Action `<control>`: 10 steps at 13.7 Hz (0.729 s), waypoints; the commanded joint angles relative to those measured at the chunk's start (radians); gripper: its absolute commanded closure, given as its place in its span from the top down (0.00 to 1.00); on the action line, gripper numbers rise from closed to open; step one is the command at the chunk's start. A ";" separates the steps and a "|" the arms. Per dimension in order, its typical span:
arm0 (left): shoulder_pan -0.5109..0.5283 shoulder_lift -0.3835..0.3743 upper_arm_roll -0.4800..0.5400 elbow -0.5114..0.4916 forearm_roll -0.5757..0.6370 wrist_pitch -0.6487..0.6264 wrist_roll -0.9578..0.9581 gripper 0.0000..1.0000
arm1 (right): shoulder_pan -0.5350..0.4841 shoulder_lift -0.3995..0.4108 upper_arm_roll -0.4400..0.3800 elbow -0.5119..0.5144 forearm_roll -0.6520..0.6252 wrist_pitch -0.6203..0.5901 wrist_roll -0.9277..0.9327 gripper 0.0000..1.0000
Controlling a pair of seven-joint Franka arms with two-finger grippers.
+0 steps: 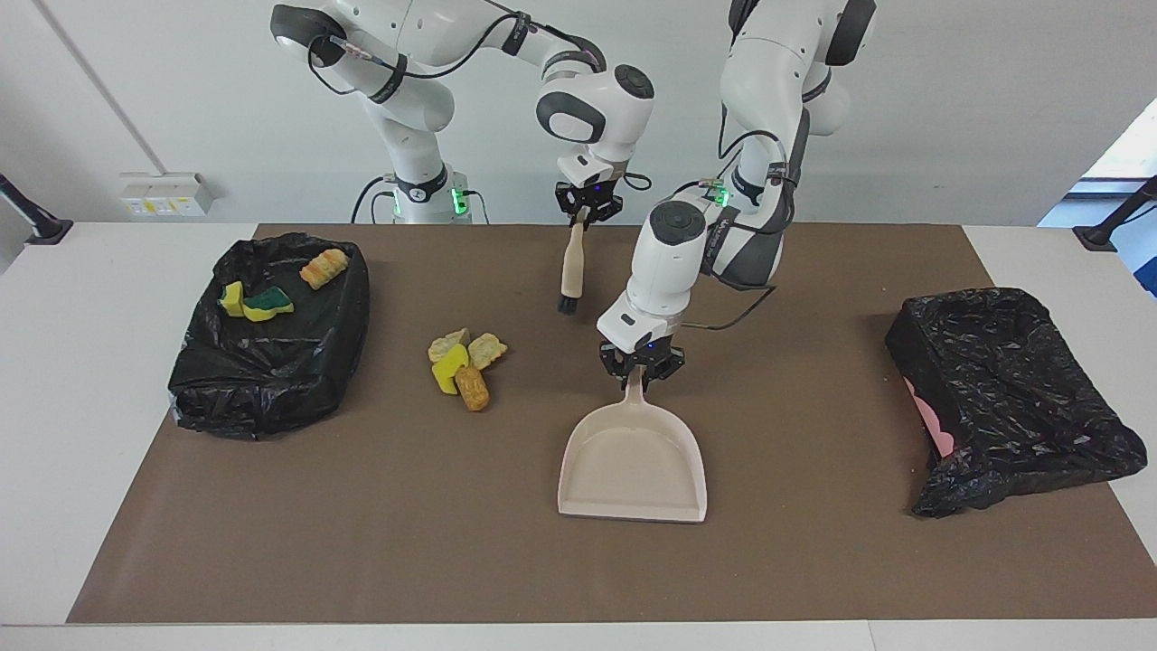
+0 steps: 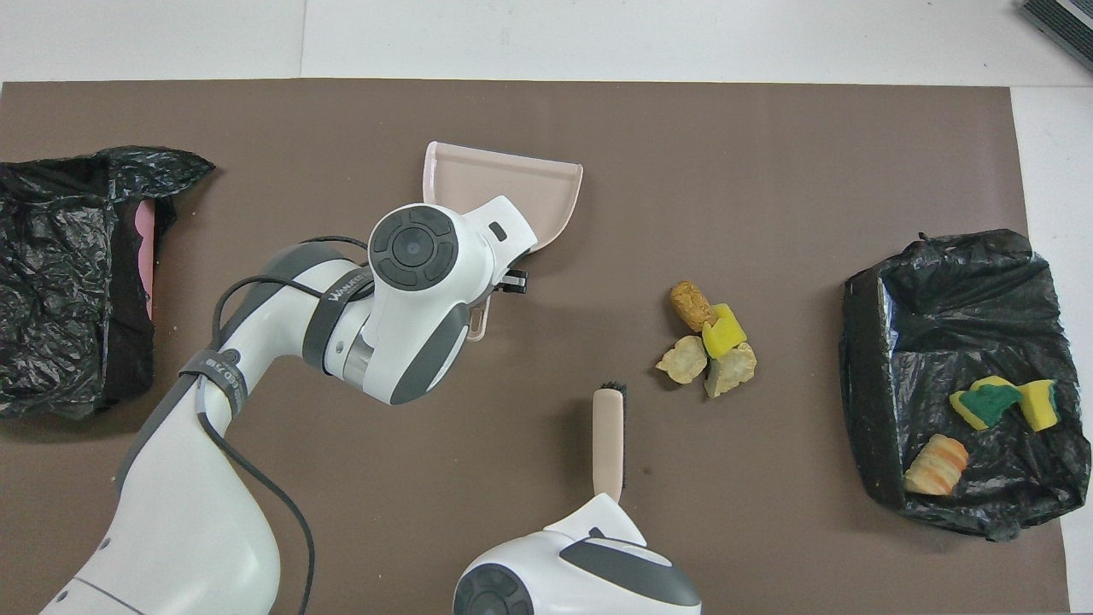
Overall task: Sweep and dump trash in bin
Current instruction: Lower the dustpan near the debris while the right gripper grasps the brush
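- left gripper (image 1: 640, 372) clamped on handle of pale pink plastic dustpan (image 1: 633, 466), pan over brown mat (image 1: 813, 561), beside the trash toward the left arm's end
- right gripper (image 1: 583, 208) closed on beige-handled brush (image 1: 570, 271), bristles down, hanging over mat
- landmark: pile of yellow, beige and orange-brown foam chunks (image 1: 465, 366), the trash, loose on mat
- black-bagged bin (image 1: 271, 362) holding more chunks, toward the right arm's end from the pile
- second black-bagged bin (image 1: 1012, 398) at the left arm's end
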 commanded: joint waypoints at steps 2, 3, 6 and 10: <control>0.031 -0.054 0.001 -0.007 0.006 -0.119 0.288 0.00 | -0.089 0.068 0.018 0.134 0.005 -0.210 -0.241 0.00; 0.038 -0.056 0.001 -0.009 0.006 -0.134 0.346 0.00 | -0.099 0.076 0.010 0.160 -0.006 -0.252 -0.271 0.00; 0.049 -0.062 0.001 -0.009 0.006 -0.170 0.521 0.00 | -0.179 0.076 -0.039 0.167 -0.079 -0.272 -0.399 0.00; 0.078 -0.070 0.001 -0.015 0.006 -0.219 0.796 0.00 | -0.277 0.079 -0.034 0.104 -0.228 -0.260 -0.469 0.00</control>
